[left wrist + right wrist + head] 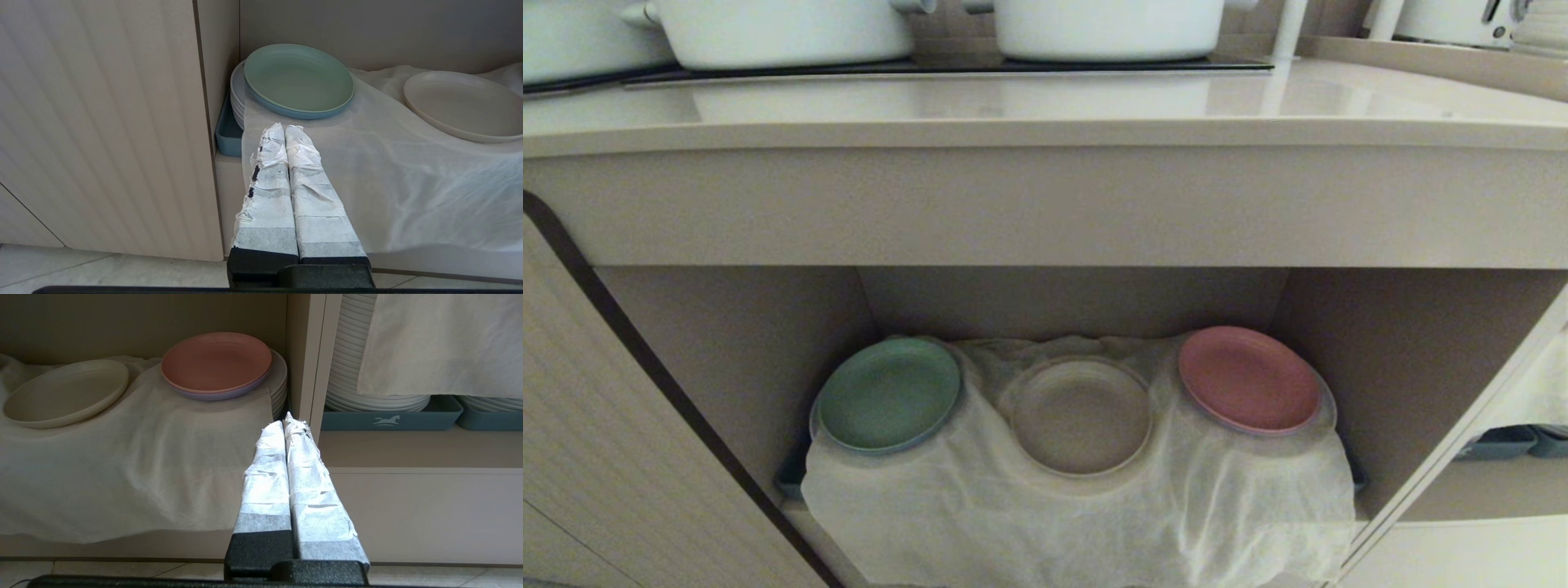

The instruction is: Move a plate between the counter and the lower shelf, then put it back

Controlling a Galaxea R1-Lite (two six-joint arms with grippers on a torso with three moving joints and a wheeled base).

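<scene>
Both my tools sit nearest, outside the shelf front: the left tool [284, 130] at lower centre of its wrist view, fingers pressed together and empty; the right tool [288, 421] likewise closed on nothing. Past them, in the head view's lower half, the shelf [1380, 367] holds a white cloth [1078, 523] with the plate [1082, 416] at centre, between a green plate [889, 394] and a pink plate [1248, 378]. Farthest, across the top, I see the tabletop [1045, 106] bearing white pots [784, 28].
</scene>
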